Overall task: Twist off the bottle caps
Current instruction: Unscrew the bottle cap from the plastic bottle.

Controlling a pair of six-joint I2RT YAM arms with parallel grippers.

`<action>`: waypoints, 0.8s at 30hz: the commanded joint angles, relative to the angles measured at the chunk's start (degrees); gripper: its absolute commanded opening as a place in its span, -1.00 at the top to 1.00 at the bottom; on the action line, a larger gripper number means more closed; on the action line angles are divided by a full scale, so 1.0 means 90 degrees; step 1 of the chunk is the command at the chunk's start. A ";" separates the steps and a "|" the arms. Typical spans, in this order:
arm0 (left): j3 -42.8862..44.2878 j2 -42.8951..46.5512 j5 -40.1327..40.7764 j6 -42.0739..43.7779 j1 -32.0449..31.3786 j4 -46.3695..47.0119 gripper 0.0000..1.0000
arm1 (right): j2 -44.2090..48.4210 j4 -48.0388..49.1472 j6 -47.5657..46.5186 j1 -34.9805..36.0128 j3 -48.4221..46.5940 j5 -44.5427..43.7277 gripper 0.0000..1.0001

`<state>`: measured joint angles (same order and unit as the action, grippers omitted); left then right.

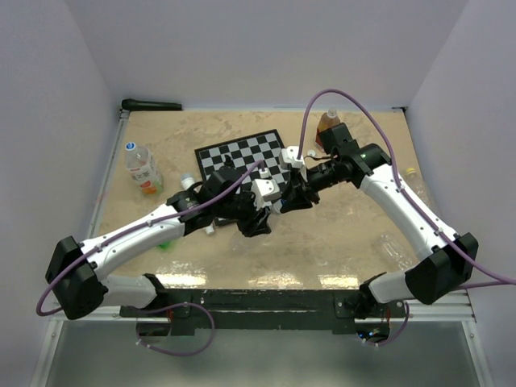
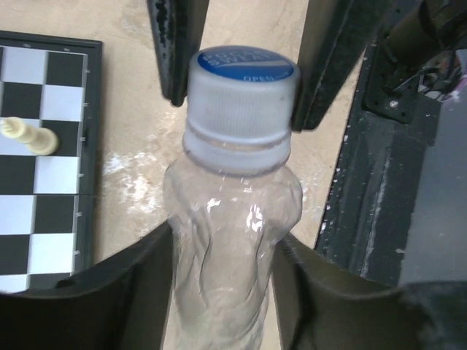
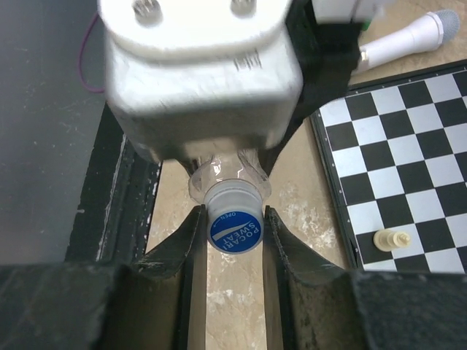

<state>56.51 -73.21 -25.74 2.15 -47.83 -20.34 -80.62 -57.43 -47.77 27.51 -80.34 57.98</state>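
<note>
From their bases at the near edge, the left arm (image 1: 121,246) and the right arm (image 1: 411,214) reach inward and meet over the middle of the desk (image 1: 339,242). This sets up a two-handed twist, one side to brace and the other to turn. The left fingers (image 2: 139,292) are opening round the body of the clear bottle (image 2: 230,219), one on each side and letting go of its soft, wrinkled wall. That looks like a release, leaving the bottle held by its cap in the right fingers. The bottle's neck points at the right arm, so the cap (image 2: 241,87), ribbed and whitish with a blue printed top, is offered straight to the other wrist. The right fingers (image 3: 281,244) are pinched tight on that cap, one against each ribbed flank, with the wrist roughly in line with the neck so that a roll of it should turn the cap. The cap looks fully seated on its collar ring, so I judge the unscrewing is only about to start. The bottle is lifted off the desk. Just beyond lies the chessboard (image 1: 242,157), with a cream chess piece (image 3: 394,239) on it beside the work and apart from both grips. Farther out, an orange-labelled bottle (image 1: 142,169) stands to the left and an amber bottle (image 1: 326,122) stands near the back wall, both upright with caps on and probably awaiting their turn.
</note>
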 commanded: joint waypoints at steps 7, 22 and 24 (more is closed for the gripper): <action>-0.1346 0.1970 0.0868 -0.0181 0.0002 0.1360 -1.00 | 0.0578 0.0823 0.0707 -0.0184 0.0615 0.0198 1.00; -0.1846 0.1973 0.0721 0.1322 0.0002 0.1859 -0.99 | 0.0999 0.1703 0.1528 -0.1035 0.1406 0.0765 1.00; -0.1709 0.1720 0.0702 0.1450 0.0002 0.1937 -0.99 | 0.0999 0.1742 0.1577 -0.1054 0.1416 0.0775 1.00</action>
<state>38.15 -54.50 -18.87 9.74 -47.99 -6.81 -73.10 -44.80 -36.07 18.33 -67.85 62.46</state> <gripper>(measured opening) 0.995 0.318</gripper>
